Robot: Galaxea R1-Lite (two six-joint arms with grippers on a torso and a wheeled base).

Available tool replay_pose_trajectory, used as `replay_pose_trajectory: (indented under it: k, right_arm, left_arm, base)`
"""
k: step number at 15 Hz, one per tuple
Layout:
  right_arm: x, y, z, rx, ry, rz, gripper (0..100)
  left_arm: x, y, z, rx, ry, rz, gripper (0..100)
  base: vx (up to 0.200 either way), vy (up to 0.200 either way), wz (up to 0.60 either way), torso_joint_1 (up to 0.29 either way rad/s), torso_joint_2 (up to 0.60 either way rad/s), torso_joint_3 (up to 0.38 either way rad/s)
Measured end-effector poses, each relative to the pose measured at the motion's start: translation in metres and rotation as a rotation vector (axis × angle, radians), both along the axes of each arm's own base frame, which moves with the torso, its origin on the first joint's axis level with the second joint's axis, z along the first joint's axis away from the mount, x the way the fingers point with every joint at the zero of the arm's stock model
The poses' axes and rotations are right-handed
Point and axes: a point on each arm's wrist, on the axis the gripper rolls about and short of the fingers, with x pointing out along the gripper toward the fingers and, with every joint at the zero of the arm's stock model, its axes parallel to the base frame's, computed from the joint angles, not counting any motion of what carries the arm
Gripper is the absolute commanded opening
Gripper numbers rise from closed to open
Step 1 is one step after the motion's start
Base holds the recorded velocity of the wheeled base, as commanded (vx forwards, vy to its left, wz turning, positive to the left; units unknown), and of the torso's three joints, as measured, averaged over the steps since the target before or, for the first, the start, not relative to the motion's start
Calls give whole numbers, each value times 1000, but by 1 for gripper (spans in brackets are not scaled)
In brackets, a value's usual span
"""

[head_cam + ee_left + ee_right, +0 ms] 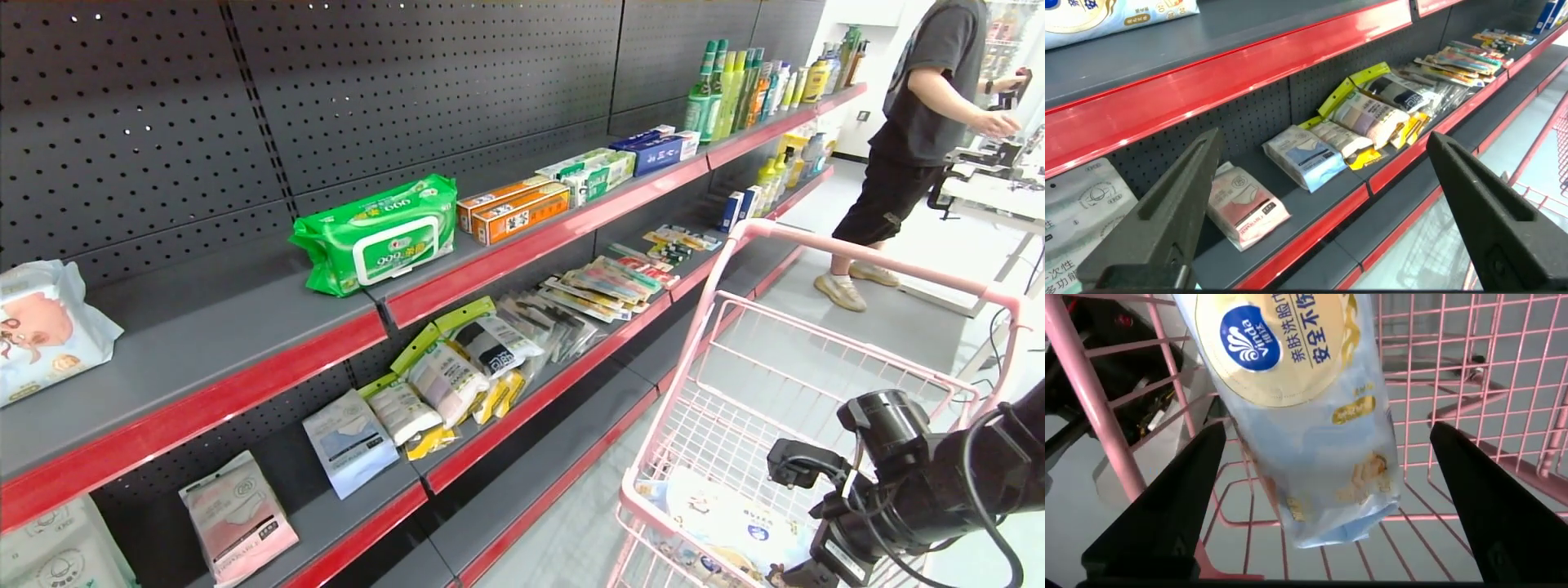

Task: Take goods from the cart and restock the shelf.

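Observation:
A pale blue pack of wipes point(1306, 416) with a round blue and cream label lies in the pink wire cart point(1094, 416). My right gripper point(1323, 539) is open over it, one finger on each side, neither touching it. In the head view the same pack point(727, 523) rests in the cart point(857, 265) at the lower right, with my right arm point(922, 482) reaching down into the basket. My left gripper point(1315, 237) is open and holds nothing, facing the lower shelf levels. The top shelf board point(204, 327) has bare grey room between a white baby pack point(41, 327) and a green wipes pack point(380, 233).
Boxes point(514, 208) and bottles point(727, 82) line the top shelf farther along. The middle level holds bagged goods point(457, 367) and flat packets point(604, 282). A pink pack point(1245, 212) and a blue-white pack point(1306, 159) lie on it too. Red shelf edges point(522, 245) jut toward the aisle.

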Motion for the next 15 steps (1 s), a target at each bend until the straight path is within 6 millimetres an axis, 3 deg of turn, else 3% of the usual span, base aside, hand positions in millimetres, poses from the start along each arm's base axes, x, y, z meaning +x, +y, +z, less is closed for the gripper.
replay_pose_trajectory:
  k: [8, 15]
  right_arm:
    - [7, -11, -30, 76, 43, -18, 100]
    - [11, -8, -46, 76, 37, 2, 100]
  left_arm:
    - [0, 0, 0, 0, 0, 0, 100]
    - [0, 0, 0, 0, 0, 0, 100]
  base:
    - [0, 0, 0, 0, 0, 0]
    - [0, 0, 0, 0, 0, 0]
